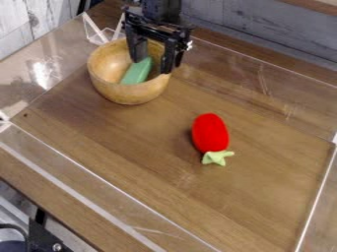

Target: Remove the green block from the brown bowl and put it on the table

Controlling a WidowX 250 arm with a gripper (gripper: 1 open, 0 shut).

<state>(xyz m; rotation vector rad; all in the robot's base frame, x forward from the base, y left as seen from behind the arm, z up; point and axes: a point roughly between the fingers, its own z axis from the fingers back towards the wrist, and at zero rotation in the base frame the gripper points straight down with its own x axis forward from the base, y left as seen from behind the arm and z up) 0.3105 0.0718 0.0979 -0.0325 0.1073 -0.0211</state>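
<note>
no readable text, labels, or signs

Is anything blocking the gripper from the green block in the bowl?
Nothing visible. The open gripper hangs right over the green block, which lies uncovered in the brown bowl.

A red strawberry-like toy lies at about four o'clock from the picture's centre, its small green stem pointing toward six o'clock, nothing touching it.

Upper end of green block behind the black jaws.
</note>
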